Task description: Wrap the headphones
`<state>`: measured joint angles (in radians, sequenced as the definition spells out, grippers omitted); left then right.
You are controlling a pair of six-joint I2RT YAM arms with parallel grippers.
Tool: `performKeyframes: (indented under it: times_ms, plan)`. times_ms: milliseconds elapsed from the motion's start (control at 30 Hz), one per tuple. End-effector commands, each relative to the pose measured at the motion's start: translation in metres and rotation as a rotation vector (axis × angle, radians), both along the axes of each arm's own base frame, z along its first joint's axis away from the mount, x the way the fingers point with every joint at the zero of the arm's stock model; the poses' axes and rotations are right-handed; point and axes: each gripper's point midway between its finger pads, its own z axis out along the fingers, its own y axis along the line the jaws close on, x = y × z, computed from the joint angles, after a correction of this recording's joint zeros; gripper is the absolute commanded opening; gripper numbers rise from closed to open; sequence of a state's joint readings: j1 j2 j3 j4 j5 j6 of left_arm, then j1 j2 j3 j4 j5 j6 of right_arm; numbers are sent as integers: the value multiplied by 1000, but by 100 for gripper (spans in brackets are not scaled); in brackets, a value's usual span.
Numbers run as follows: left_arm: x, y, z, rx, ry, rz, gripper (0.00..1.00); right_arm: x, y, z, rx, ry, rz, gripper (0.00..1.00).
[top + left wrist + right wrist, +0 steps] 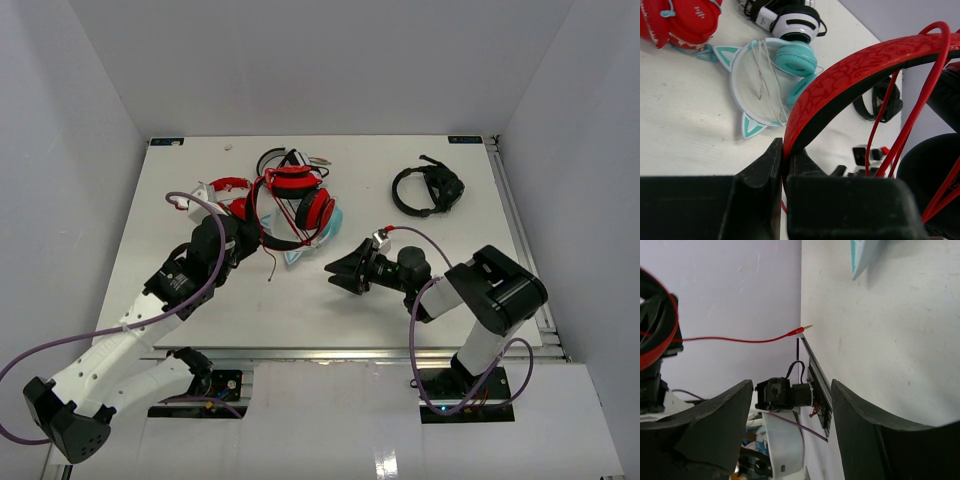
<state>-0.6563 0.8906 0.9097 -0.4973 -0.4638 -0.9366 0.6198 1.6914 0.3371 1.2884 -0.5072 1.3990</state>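
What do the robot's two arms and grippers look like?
The left arm and the right arm have white links and black joints; a purple cable loops along each. The left gripper and the right gripper are black, with broad wedge-shaped fingers.

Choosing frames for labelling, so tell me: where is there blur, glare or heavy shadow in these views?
Top external: even light, sharp, only soft shadows. Left wrist: left tool dark and soft up close, headphones crisp. Right wrist: right tool dark and soft, cable plug sharp.
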Motion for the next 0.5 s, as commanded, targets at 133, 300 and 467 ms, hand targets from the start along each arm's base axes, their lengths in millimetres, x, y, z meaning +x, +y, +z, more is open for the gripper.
performKeyframes:
  times_ms: [133,300,467]
  plan:
    - [1,-7,46,-108,-163,-37,0,0,32,114,401,-316,54,67]
    - [-4,-3,47,-98,-164,-45,0,0,61,101,226,-599,63,65]
    - [-10,-1,44,-98,-126,-45,0,-5,53,91,133,-909,-24,64]
